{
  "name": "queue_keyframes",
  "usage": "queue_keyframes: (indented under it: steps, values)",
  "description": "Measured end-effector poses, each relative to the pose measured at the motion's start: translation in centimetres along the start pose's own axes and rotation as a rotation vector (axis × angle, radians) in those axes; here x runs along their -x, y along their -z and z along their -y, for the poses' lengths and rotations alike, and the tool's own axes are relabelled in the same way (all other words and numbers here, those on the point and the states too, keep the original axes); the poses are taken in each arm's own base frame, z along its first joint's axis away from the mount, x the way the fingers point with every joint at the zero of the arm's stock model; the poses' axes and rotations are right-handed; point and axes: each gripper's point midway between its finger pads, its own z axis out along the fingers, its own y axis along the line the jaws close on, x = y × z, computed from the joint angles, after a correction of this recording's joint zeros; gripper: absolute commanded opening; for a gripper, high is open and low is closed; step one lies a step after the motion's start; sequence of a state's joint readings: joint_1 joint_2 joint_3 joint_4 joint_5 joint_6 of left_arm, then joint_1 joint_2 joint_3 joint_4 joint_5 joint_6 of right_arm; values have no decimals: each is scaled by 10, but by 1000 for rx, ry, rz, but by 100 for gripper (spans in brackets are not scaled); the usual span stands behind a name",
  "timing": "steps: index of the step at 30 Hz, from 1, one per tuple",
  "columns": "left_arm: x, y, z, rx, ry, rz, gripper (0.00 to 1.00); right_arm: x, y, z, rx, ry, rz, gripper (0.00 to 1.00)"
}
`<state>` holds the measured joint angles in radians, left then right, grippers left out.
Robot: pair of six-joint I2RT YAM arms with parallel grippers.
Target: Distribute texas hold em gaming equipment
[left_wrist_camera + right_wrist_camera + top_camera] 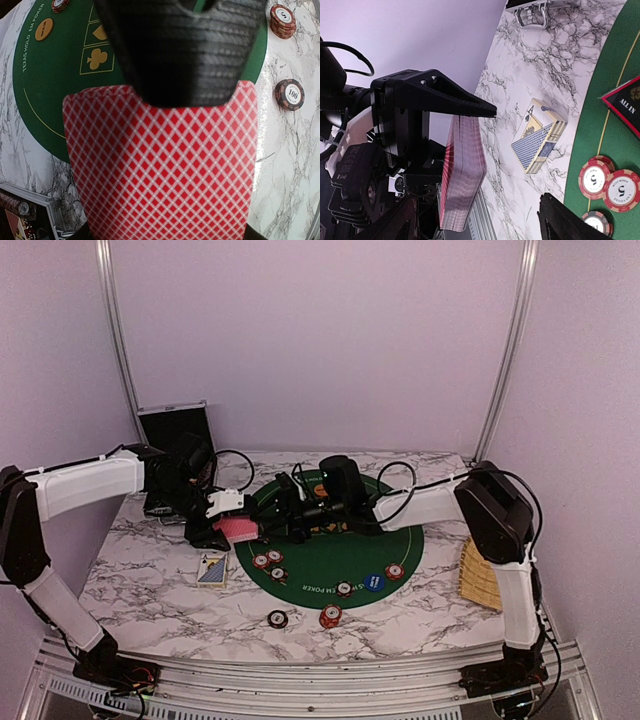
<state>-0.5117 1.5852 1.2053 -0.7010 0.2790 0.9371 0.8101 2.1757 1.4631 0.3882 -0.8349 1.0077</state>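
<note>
My left gripper [222, 528] is shut on a deck of red-backed cards [241, 528], held above the left edge of the green mat [340, 550]. The deck fills the left wrist view [160, 170] and shows edge-on in the right wrist view [462, 175]. My right gripper [278, 518] is open, its fingers either side of the deck's near end [480, 227]; one finger [185, 50] overlaps the deck's top. Poker chips [270, 562] lie on the mat, with a blue chip [374, 582], an orange button [320, 490] and a dark triangular marker [625, 100].
A blue card box [211, 569] lies on the marble left of the mat. A dark chip [277, 619] and a red chip stack [330, 616] sit in front of the mat. The black case [172, 430] stands back left; the wicker tray [480, 575] lies right.
</note>
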Motion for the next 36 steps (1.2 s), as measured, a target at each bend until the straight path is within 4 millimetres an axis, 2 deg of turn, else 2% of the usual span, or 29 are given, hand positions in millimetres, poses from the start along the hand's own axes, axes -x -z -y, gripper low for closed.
queue_keyframes:
  steps: [12, 14, 23, 24, 26, 27, 28, 29, 36]
  values:
    - [10, -1, -2, 2, -4, 6, 0, 8, -8, -5, 59, -25, 1, 71]
    - [11, -2, -2, 3, -5, 4, 0, 9, -9, -6, 67, -31, -3, 66]
    - [16, -6, -6, 13, -3, -5, 0, 11, -14, -6, 88, -44, -15, 20]
    - [16, -6, -6, 15, -4, -5, 14, 10, -14, -5, 88, -46, -17, 16]
    - [16, -7, -7, 18, -4, -10, 50, 10, -15, -4, 87, -55, -18, 7]
    - [17, -7, -8, 20, -5, -12, 73, 10, -15, -4, 87, -67, -19, 4]
    - [17, -8, -9, 24, -7, -13, 91, 10, -15, -3, 85, -78, -20, 2]
    - [18, -8, -10, 28, -6, -12, 98, 11, -14, -3, 87, -77, -20, 0]
    - [30, -9, -5, 8, -29, 28, 99, 9, -16, 7, 80, -96, -23, 0]
